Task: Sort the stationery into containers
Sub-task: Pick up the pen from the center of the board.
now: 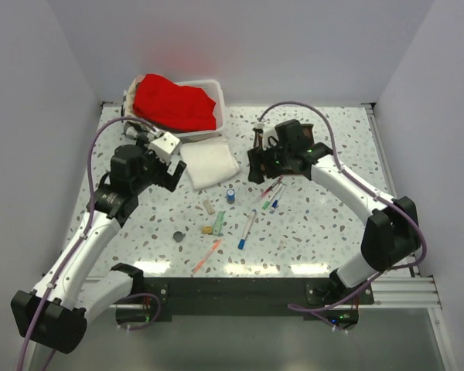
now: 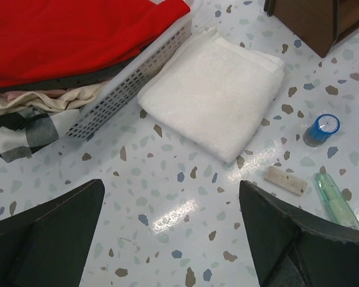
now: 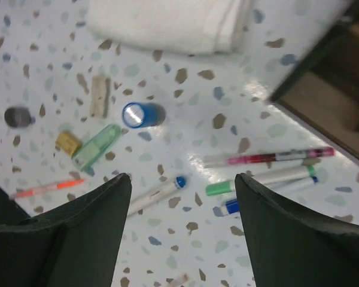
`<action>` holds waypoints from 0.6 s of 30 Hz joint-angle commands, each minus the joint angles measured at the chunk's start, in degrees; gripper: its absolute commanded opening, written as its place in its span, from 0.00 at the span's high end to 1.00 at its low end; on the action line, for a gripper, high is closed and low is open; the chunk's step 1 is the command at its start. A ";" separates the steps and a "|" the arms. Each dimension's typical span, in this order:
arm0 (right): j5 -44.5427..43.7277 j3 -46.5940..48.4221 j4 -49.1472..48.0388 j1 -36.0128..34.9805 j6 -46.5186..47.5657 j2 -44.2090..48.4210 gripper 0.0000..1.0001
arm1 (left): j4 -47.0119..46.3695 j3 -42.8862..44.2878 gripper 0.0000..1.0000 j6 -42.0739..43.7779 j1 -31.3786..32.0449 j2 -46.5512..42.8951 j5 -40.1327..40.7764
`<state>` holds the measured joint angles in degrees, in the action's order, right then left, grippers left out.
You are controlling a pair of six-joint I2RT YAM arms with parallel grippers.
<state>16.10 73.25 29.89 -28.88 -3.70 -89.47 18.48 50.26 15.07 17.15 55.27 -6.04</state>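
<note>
Several slim pens (image 3: pixel 269 158) on speckled table (image 3: pixel 185 128); cylindrical blue bottle (image 3: pixel 140 115); soft cloth (image 3: pixel 167 21).

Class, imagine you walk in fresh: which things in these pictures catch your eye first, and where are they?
The bright red cloth heaped in the white basket at the far left of the table stands out most. Next come the pens and markers scattered mid-table beside a small blue bottle, with the right tool hanging open above them.
</note>
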 commanded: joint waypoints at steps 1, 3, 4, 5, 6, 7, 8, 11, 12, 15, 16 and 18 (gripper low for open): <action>12.20 5.12 2.00 -6.88 15.64 -1.83 0.25 | 6.21 2.91 0.00 0.31 -0.71 -0.07 1.21; 12.82 7.42 5.43 -7.06 19.58 -3.68 0.25 | 7.18 2.30 0.00 0.49 -0.71 -0.42 0.86; 13.17 8.91 7.01 -7.06 21.18 -4.74 0.27 | 7.45 1.52 0.00 0.40 -0.71 -0.51 0.77; 13.60 9.19 9.55 -7.15 23.20 -5.97 0.28 | 7.36 0.99 0.00 0.22 -0.71 -0.60 0.68; 14.39 9.01 10.70 -7.15 28.26 -6.24 0.28 | 7.53 0.63 0.00 -0.04 -0.71 -0.68 0.86; 15.71 8.84 12.02 -7.06 31.27 -6.42 0.30 | 7.71 0.54 0.00 -1.00 -0.71 -0.77 1.12; 16.24 8.66 14.56 -7.15 34.61 -5.98 0.30 | 8.41 0.71 0.00 -1.44 -0.71 -0.86 1.38; 16.52 8.22 21.67 -8.20 51.82 -5.54 0.29 | 9.20 1.33 0.00 -1.10 -0.80 -1.30 1.65; 15.64 8.13 24.05 -8.81 61.79 -6.06 0.28 | 9.12 1.33 0.00 -0.83 -0.89 -1.30 2.69; 12.04 7.52 30.66 -11.71 78.07 -6.94 0.02 | 8.68 1.24 0.00 -0.04 -1.85 -1.04 4.02; 11.07 5.86 30.23 -13.03 81.02 -6.77 0.01 | 8.50 1.24 0.00 -0.04 -2.20 -0.86 4.20; 9.57 4.71 29.35 -14.18 88.21 -6.42 0.01 | 7.98 1.33 0.00 -0.30 -2.82 -0.42 3.76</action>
<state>28.40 79.59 53.60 -40.32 59.77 -96.07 27.49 50.46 14.59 15.68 55.00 -3.53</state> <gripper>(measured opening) 0.980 0.997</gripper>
